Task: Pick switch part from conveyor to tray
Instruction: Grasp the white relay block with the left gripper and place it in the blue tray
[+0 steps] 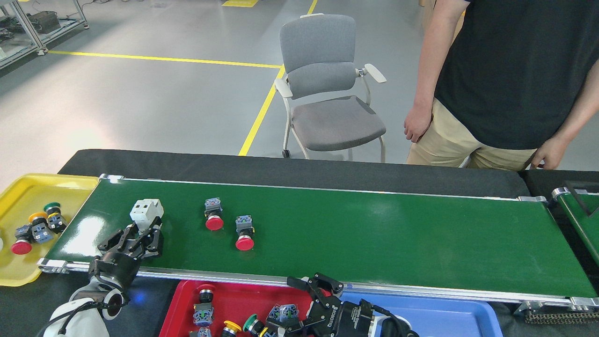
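On the green conveyor (374, 234), a white block-shaped switch part (146, 209) rides near the left end. My left gripper (140, 231) reaches over the near rail, its fingers on either side of the block's near end; whether they grip it does not show. Two red-button switch parts (214, 216) (244, 234) lie further right on the belt. My right gripper (292, 303) hangs open over the red tray (180, 304), and a grey-blue switch part (284, 312) lies in that tray between its spread fingers.
The red tray holds several push-button parts. A yellow tray (18, 278) at the belt's left end holds three more. A blue tray (430, 313) sits right of the red one. A person (514, 84) stands behind the table's right end, beside a grey chair (327, 84).
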Motion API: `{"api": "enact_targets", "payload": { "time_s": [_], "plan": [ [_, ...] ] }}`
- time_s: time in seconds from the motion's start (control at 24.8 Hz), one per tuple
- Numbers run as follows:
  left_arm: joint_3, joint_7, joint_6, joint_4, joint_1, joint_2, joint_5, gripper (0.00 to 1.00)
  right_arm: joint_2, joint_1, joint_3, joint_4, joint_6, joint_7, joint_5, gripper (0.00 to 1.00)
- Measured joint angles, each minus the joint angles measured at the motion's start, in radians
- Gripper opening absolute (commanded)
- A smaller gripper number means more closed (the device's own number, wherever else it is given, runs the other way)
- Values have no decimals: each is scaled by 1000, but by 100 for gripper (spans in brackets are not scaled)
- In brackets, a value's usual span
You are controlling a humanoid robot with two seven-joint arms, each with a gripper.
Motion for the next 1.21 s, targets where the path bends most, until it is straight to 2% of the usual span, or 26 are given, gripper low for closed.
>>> {"api": "enact_targets", "payload": {
  "time_s": [0.08,0.16,0.24,0.36,0.52,0.69,0.77,0.81,0.85,0.93,1.01,1.05,1.13,1.21],
  "plan": [
    [-1,8,-24,-70,32,0,7,0,0,0,-120,-46,43,0,-1,99],
    [-1,10,-72,-195,105,0,27,0,-1,17,-229,-78,95,0,-1,99],
    [-2,4,-124,-346,202,-4,49,1,-4,63,-317,-106,167,0,0,99],
    [-25,-45,-213,-573,334,-43,66,2,-44,137,-417,-140,318,2,3,99],
    [-161,-162,-275,-756,452,-162,57,3,-101,288,-525,-203,505,-29,5,99],
    [-327,-278,-283,-859,500,-233,54,4,-127,388,-555,-222,551,-110,5,99],
    [-398,-329,-255,-874,512,-255,35,8,-127,394,-574,-227,558,-144,5,99],
    [-427,-345,-235,-874,511,-266,25,12,-127,393,-592,-232,561,-151,4,99],
    [-452,-365,-209,-873,508,-278,19,22,-127,393,-614,-237,562,-156,3,99],
    [-491,-398,-151,-873,497,-288,16,44,-128,393,-660,-239,566,-164,0,99],
    [-538,-423,-104,-872,490,-288,16,76,-129,394,-679,-236,566,-167,-1,99],
    [-554,-430,-78,-872,490,-288,16,87,-129,394,-680,-235,565,-168,-1,99],
    [-573,-438,-37,-875,490,-288,18,97,-129,393,-680,-235,562,-169,-2,99],
    [-582,-440,-11,-878,492,-288,22,98,-129,390,-680,-235,561,-169,-2,99]
  ]
}}
